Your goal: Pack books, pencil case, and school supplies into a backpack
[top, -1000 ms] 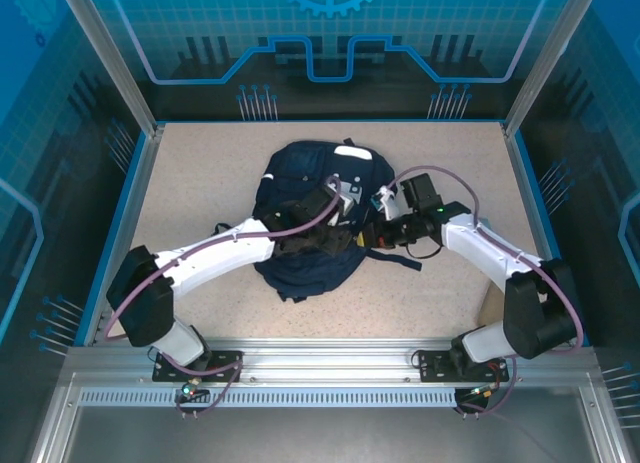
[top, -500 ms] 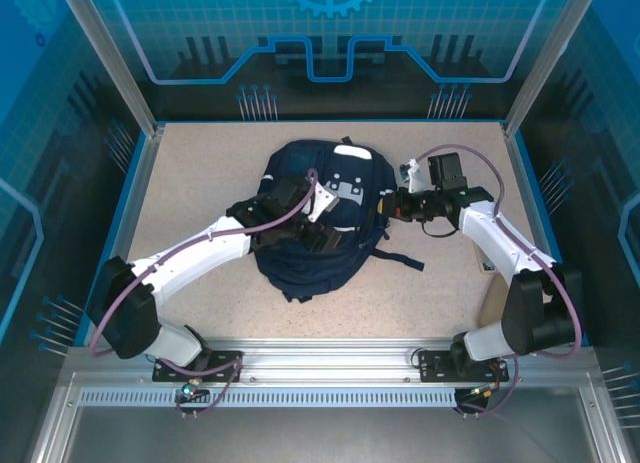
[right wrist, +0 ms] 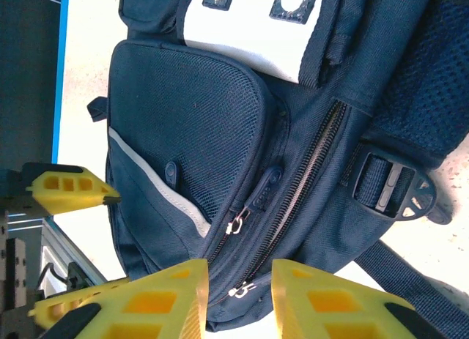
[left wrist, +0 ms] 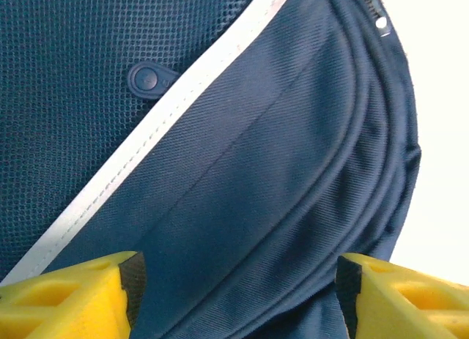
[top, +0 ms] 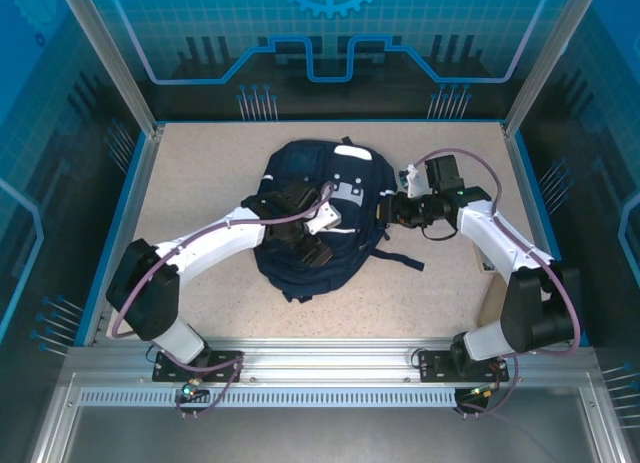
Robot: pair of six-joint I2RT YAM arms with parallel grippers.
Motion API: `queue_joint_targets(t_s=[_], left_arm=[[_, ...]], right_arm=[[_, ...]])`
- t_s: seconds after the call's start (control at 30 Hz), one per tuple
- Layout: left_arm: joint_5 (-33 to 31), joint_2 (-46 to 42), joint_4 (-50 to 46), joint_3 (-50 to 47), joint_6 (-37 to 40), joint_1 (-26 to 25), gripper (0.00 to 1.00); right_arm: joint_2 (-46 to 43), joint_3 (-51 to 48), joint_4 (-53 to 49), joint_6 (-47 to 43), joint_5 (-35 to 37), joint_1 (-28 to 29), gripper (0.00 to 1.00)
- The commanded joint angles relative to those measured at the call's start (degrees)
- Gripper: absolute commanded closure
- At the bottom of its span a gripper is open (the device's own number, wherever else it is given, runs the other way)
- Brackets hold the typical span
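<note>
Beige tabletop (top: 200, 163), blue-panelled enclosure (top: 330, 43); backpack (top: 300, 168) under wide-spread left gripper (left wrist: 238, 277), slightly parted right gripper (right wrist: 238, 269).

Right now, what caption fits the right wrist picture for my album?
Right pincer open, pointing at the backpack zippers.

Bright, even overhead light on the speckled beige bench (top: 200, 173), shadows soft. Left wrist view sharply shows the navy-blue fabric backpack (left wrist: 256, 178); bench there blown white.
</note>
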Motion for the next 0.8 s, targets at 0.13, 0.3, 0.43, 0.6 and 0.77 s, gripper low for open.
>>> queue_joint_targets(t_s=[0.13, 0.3, 0.43, 0.6, 0.77], left_arm=[[-8.7, 4.5, 1.5, 2.0, 4.4, -0.1, 0.31], [-7.7, 6.2, 2.8, 3.3, 7.0, -0.1, 0.31], [-7.0, 8.1, 2.9, 4.9, 8.3, -0.1, 0.41], [-5.6, 8.6, 3.3, 5.9, 9.3, -0.1, 0.73], [-4.2, 5.2, 5.7, 4.8, 8.7, -0.1, 0.89]], right_arm=[[1.0, 0.7, -1.0, 0.8, 1.1, 1.1, 0.67], [1.2, 0.8, -1.3, 0.8, 1.4, 1.3, 0.66], [1.1, 0.3, -1.6, 0.3, 2.5, 1.3, 0.66], [1.4, 0.2, -3.2, -0.8, 5.3, 2.1, 0.56], [3.1, 0.4, -4.1, -2.0, 6.3, 4.2, 0.44]])
